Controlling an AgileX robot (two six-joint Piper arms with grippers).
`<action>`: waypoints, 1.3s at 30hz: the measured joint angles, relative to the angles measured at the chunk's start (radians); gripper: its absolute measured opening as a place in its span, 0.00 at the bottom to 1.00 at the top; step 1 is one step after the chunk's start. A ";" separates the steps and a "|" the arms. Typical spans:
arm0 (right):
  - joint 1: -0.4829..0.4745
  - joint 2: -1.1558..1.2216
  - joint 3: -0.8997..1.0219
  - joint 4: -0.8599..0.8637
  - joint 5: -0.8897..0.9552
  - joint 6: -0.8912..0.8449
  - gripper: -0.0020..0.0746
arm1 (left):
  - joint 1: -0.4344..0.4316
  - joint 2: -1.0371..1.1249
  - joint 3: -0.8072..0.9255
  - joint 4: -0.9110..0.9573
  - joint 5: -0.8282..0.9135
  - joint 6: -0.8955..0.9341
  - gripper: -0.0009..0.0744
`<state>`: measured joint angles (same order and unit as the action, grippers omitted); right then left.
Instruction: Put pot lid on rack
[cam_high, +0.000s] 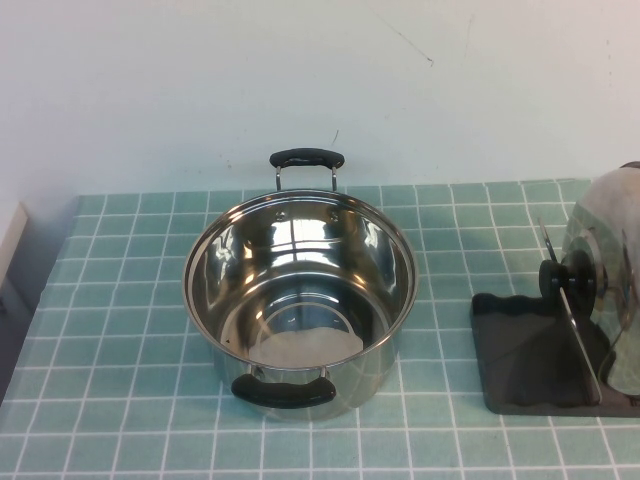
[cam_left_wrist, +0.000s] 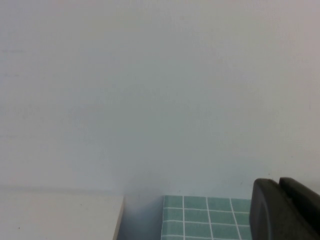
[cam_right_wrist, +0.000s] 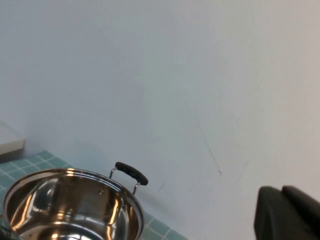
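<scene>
Steel pot (cam_high: 300, 305) sits nearest, centre of the green-tiled desk (cam_high: 120, 300), uncovered, black handles near and far. Right of it, the rack (cam_high: 530, 355) at the right edge holds the pot lid (cam_high: 605, 270) upright on edge between wire dividers, black knob facing left. Left gripper (cam_left_wrist: 285, 210) and right gripper (cam_right_wrist: 287, 212) show only as dark tips in their wrist views, pointed at the wall; fingers' state cannot tell.
</scene>
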<state>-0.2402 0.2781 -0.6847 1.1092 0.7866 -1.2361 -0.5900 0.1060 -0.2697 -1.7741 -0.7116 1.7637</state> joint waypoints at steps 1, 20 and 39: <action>0.000 -0.006 0.021 0.011 0.000 -0.002 0.02 | 0.000 0.000 0.003 0.000 0.000 0.000 0.01; 0.000 -0.013 0.336 0.105 -0.032 -0.009 0.02 | 0.000 0.000 0.010 0.000 0.002 -0.002 0.01; 0.000 -0.177 0.488 -0.696 -0.437 0.502 0.02 | 0.000 0.000 0.010 0.000 0.002 -0.004 0.01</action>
<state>-0.2402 0.1013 -0.1970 0.4129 0.3500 -0.7343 -0.5900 0.1060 -0.2594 -1.7741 -0.7099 1.7602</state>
